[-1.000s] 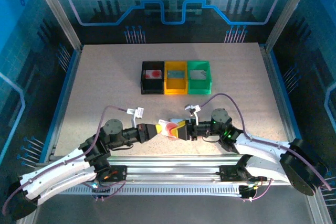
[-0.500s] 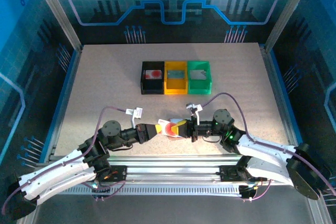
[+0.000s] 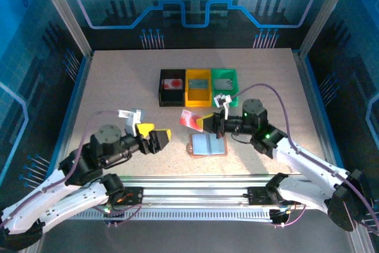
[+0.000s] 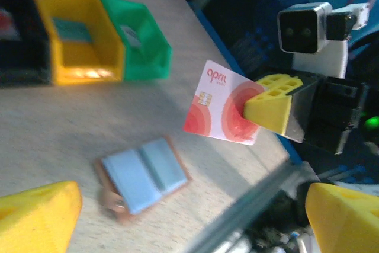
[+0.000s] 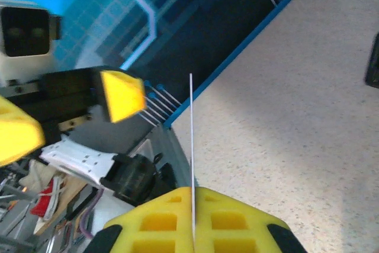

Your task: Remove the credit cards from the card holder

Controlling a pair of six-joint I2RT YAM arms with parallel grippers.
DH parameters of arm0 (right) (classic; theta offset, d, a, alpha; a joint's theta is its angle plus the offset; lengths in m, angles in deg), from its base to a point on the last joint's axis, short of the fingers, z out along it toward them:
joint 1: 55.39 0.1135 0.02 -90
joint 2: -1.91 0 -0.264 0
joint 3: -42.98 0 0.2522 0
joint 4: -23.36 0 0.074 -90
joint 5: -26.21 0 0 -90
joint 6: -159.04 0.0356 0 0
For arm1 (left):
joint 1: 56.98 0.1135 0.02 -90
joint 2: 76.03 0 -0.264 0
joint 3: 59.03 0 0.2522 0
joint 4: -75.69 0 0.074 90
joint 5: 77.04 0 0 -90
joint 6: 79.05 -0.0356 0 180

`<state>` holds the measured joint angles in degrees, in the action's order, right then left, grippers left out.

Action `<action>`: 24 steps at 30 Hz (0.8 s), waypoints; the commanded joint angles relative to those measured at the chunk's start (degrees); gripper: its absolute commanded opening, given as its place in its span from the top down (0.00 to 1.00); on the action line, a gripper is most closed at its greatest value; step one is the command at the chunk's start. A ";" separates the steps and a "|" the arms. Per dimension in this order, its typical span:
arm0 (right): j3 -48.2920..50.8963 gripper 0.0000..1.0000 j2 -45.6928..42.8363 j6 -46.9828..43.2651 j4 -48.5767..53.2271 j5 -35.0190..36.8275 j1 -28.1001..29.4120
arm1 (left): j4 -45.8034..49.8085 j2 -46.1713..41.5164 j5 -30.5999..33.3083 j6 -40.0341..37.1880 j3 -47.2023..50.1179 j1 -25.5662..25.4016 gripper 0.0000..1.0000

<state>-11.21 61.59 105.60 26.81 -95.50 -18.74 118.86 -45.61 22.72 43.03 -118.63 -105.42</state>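
Near the middle of the surface (image 3: 118, 99), the card holder (image 3: 208, 144) lies spread open and flat, its grey-blue lining facing up and a salmon-pink edge showing round it. The right claw (image 3: 204, 122) is closed on a red card (image 3: 188, 119), pinching one short end between its yellow fingers (image 4: 269, 103) so that the rest of the card sticks out towards the left arm. From the left wrist the red card (image 4: 216, 111) shows its printed face, with a small chip and pale red circles, and it hangs apart from the card holder (image 4: 142, 173), which lies on the surface below. From the right wrist the same card (image 5: 191, 146) is seen edge-on as a thin pale line rising from between the fingers (image 5: 160, 220). The left claw (image 3: 155, 136) stands wide open with nothing between its jaws, to the left of the card holder and apart from it; its yellow fingers (image 4: 35, 217) frame the bottom corners of its own camera's view. Farther back on the surface three square bins sit touching in a row: a black bin (image 3: 161, 87) with something pale and red-marked inside, a yellow bin (image 3: 198, 97) with a flat bluish-green piece inside, and a green bin (image 3: 224, 95) with a pale piece inside.
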 commanded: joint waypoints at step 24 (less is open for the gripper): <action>-80.38 1.00 60.93 -12.37 59.42 10.75 -4.00 | 14.54 1.83 27.86 -13.29 -0.47 7.48 0.01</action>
<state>-83.57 116.78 93.97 77.91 -84.81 -22.02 132.76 -44.43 49.21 30.46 -119.77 -98.43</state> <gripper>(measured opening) 0.041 0.994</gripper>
